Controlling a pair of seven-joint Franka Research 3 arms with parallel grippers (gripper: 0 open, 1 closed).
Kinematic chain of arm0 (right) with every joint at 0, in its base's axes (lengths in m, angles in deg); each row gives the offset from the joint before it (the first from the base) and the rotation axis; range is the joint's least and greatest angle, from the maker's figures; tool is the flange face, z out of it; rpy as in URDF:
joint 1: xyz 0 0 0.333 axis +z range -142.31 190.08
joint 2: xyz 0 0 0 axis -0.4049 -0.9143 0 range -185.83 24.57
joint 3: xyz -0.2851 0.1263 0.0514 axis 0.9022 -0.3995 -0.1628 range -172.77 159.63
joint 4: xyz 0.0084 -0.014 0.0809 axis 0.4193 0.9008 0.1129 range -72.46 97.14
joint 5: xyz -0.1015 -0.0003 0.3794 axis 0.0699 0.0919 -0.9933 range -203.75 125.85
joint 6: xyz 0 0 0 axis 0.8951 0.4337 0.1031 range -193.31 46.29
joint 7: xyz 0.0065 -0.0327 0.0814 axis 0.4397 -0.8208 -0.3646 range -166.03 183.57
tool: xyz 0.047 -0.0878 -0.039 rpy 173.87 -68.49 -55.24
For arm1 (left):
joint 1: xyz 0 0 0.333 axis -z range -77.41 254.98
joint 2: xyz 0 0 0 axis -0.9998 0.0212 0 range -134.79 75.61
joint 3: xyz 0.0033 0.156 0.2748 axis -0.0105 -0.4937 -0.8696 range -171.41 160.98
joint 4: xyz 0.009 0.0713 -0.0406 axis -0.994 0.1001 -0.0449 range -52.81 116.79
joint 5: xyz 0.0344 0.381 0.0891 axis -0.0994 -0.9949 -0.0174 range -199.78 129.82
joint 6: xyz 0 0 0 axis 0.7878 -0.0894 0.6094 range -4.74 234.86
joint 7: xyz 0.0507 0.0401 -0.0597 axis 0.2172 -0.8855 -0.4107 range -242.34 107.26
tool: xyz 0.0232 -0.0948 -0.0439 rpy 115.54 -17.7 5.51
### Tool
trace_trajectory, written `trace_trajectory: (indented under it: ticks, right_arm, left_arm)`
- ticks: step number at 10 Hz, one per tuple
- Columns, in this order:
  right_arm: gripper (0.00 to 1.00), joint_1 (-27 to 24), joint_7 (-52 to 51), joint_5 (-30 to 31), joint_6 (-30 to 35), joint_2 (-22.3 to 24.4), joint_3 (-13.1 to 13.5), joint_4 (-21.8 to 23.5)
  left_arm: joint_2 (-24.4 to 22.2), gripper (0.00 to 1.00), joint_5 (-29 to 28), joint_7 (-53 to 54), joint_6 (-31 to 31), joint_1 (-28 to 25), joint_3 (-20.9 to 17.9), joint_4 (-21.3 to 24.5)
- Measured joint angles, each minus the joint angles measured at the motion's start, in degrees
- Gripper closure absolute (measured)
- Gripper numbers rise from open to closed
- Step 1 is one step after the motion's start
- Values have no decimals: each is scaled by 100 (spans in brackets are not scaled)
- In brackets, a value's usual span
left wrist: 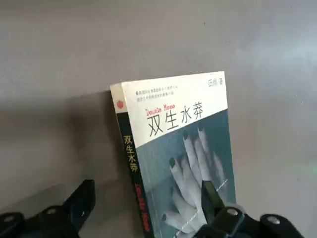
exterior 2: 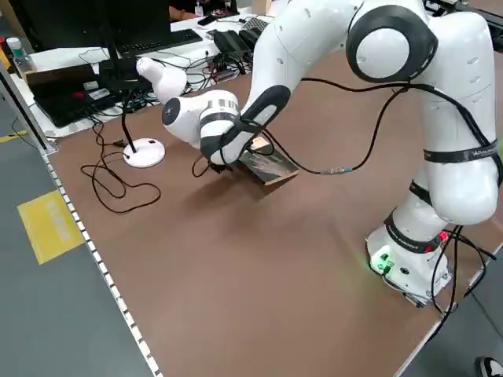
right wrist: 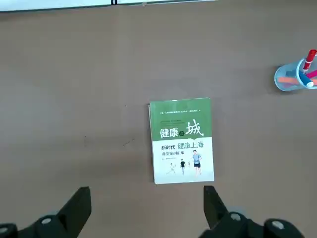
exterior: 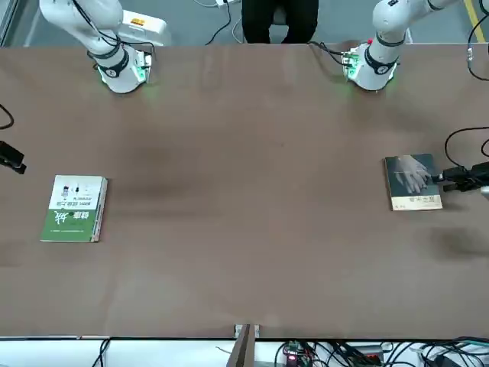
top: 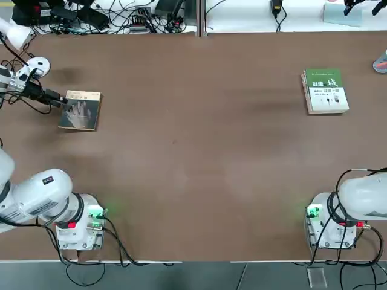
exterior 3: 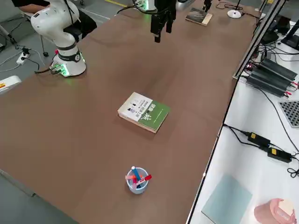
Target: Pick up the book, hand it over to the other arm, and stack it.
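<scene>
The book (top: 80, 110), a thin dark paperback with a pale hand on its cover, lies flat near the table's far left (exterior: 412, 181). My left gripper (top: 62, 100) reaches in low from the table's left edge and is open at the book's spine side (exterior 2: 228, 157). In the left wrist view the book (left wrist: 181, 148) fills the middle. One finger (left wrist: 81, 201) stands over bare table beside the spine and the other finger (left wrist: 214, 198) over the cover. My right gripper (right wrist: 147, 196) hangs open high above the right side, holding nothing (exterior 3: 160, 25).
A thicker green-and-white book (top: 325, 90) lies at the far right (right wrist: 182, 141). A clear cup of pens (exterior 3: 136, 179) stands near the right edge. A white round stand (top: 37, 65) and its cables sit just behind the left gripper. Cables line the far edge.
</scene>
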Motion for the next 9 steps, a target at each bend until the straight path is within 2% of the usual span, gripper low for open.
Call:
trace_trajectory:
  ticks: [9]
  right_arm:
    - [0,3,0,0,0,-9,-2,0]
  left_arm:
    - [84,7,161,1,0,19,98,-56]
